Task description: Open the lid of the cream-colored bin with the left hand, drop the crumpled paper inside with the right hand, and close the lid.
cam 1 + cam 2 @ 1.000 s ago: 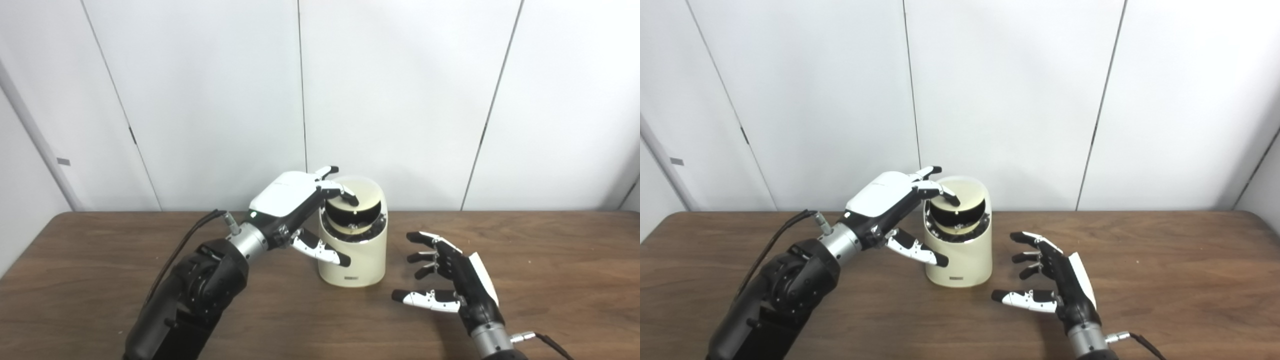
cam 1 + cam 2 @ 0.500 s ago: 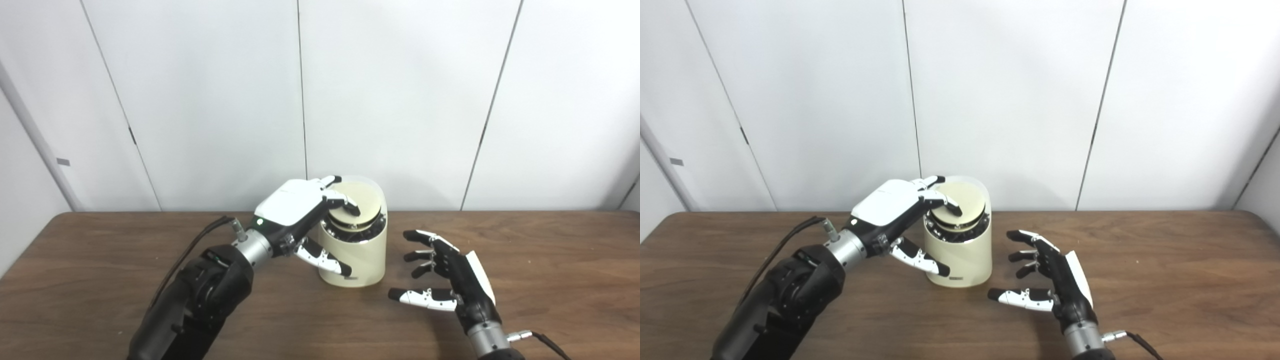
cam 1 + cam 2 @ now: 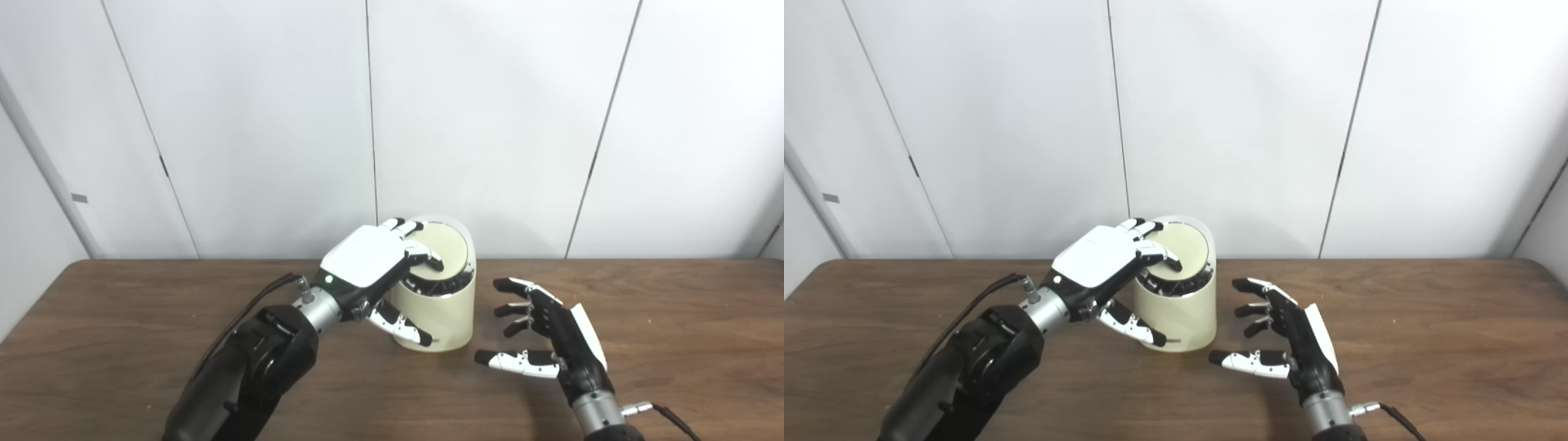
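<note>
The cream-colored bin stands mid-table. Its round lid is tipped toward me, with no gap showing under its front edge. My left hand lies over the lid's left side, fingertips pressing on the disc and thumb spread across the bin's front wall. My right hand hovers open just right of the bin, palm toward it, holding nothing. No crumpled paper shows in either view.
The brown wooden table stretches wide on both sides of the bin. White wall panels stand right behind the table's far edge. A black cable runs from my left wrist.
The lid has swung down from partly open to shut under my left fingers. My left hand dropped and moved right with it. The right hand barely shifted.
</note>
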